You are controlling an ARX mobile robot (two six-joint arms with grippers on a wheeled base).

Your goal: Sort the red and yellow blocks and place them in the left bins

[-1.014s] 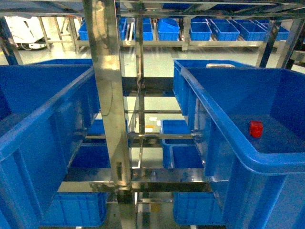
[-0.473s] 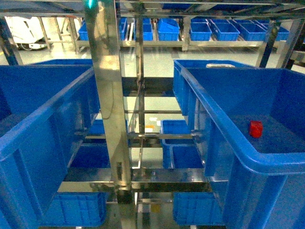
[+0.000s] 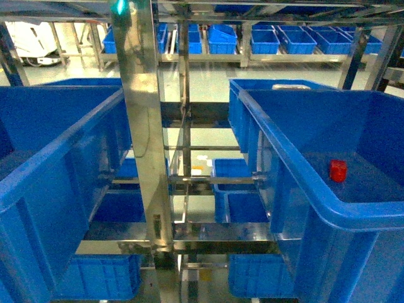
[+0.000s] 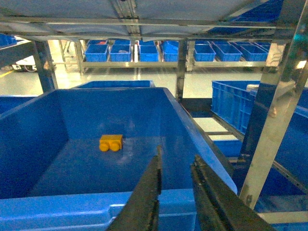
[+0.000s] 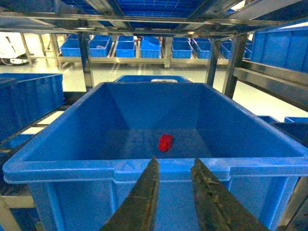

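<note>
Nothing has shifted over the last second: red block [image 5: 165, 142] rests in right crate [image 5: 144, 169], yellow block [image 4: 111, 142] in left crate [image 4: 62, 211]; left gripper [image 4: 175, 166] and right gripper [image 5: 174, 166] empty, fingers slightly apart, so the red one likely awaits transfer.

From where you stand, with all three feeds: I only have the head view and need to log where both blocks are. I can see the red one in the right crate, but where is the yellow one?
Observer: The yellow block lies on the floor of the left crate, seen from the left wrist view.
Operator: Is the left gripper holding anything?
Observer: No. The left gripper is empty, its fingers slightly apart, outside the crate's near rim.
Operator: And the right one?
Observer: The right gripper is also empty and slightly parted, in front of the right crate, with the red block on its floor.
</note>
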